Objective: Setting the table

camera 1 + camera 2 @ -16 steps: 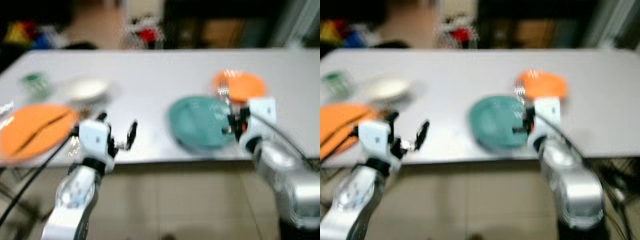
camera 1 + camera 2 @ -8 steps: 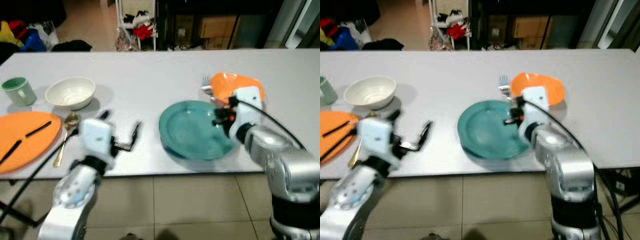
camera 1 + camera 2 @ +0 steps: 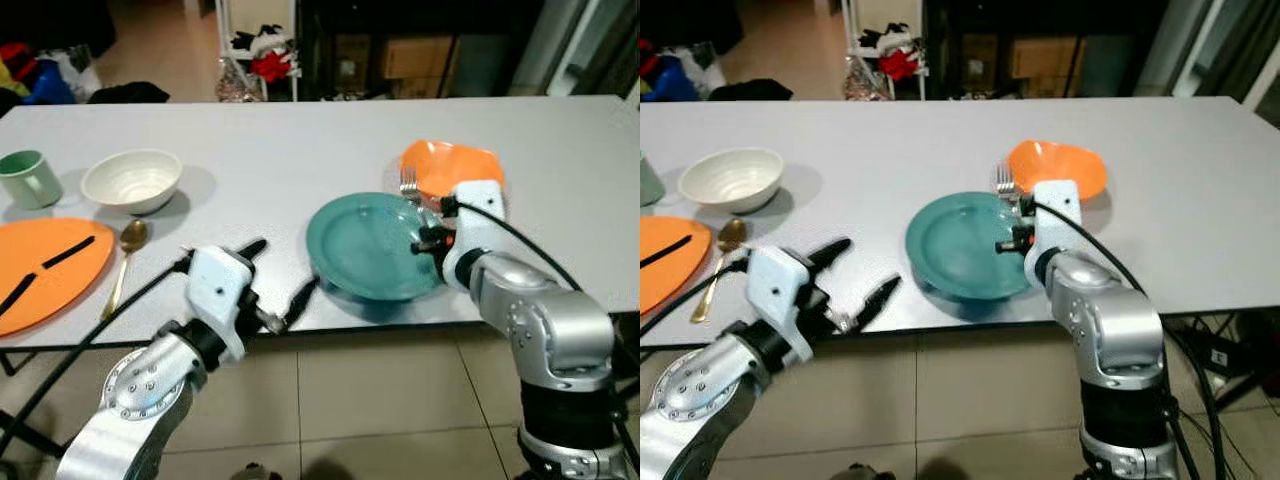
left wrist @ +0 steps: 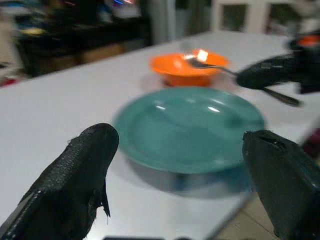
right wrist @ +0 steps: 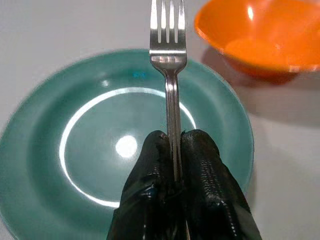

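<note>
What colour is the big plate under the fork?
The plate is teal green. It shows best in the right wrist view, beneath the fork.

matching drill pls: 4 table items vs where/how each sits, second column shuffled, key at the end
Items
1. fork
2. teal plate
3. spoon
4. orange bowl

Places
A. lying in front of the white bowl, just right of the orange plate
B. at the near table edge, in front of both grippers
C. clamped in the right gripper, tines over the teal plate's far rim
D. on the table beyond the teal plate

Pairs: 1-C, 2-B, 3-A, 4-D
</note>
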Robot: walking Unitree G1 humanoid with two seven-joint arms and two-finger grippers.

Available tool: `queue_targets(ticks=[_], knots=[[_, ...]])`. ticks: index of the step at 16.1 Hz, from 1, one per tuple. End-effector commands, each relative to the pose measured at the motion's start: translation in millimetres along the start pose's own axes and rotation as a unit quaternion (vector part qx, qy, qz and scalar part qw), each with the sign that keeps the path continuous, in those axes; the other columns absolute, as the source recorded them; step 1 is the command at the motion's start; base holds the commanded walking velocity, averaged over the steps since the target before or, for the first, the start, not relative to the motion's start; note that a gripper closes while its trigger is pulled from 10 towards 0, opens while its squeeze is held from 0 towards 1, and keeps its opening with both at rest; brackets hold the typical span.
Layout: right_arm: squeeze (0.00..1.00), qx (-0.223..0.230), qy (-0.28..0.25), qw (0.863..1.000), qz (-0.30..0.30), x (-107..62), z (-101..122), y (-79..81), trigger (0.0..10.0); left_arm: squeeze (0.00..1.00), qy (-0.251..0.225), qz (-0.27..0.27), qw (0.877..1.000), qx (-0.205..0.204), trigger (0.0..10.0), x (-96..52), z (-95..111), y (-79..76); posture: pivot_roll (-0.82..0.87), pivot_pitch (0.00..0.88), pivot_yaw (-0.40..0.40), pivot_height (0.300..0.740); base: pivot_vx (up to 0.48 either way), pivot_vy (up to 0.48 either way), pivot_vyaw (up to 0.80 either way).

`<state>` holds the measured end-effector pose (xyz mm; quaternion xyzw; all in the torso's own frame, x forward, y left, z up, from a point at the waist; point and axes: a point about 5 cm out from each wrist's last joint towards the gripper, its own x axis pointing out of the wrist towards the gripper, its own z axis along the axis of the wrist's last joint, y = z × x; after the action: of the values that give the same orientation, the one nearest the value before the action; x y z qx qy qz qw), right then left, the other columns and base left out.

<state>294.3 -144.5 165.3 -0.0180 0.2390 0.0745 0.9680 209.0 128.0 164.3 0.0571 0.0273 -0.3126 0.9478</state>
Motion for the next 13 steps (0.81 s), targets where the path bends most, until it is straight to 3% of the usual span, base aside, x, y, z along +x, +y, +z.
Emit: queue_targets(ticks=[1, 5, 13], knots=[[0.0, -0.002, 0.007, 1.0, -0.003, 1.5, 0.7, 0.7, 10.0, 0.0, 0.006, -0.028, 1.0, 0.002, 10.0, -1.6, 1.6, -4.9, -0.11, 0.031, 0.036, 0.74, 0.0, 0.0, 0.0], [0.0, 0.009, 0.032, 0.999, -0.005, 13.6, -2.5, 1.6, 10.0, 0.0, 0.033, -0.092, 0.995, 0.007, 10.0, -8.4, 2.7, -14.0, -0.1, 0.038, 0.028, 0.74, 0.0, 0.0, 0.0], [0.0, 0.008, 0.042, 0.999, 0.025, 31.8, -0.3, 16.0, 10.0, 0.0, 0.042, -0.1, 0.994, 0.004, 10.0, -11.0, 3.7, -17.3, -0.09, 0.048, 0.026, 0.74, 0.0, 0.0, 0.0]])
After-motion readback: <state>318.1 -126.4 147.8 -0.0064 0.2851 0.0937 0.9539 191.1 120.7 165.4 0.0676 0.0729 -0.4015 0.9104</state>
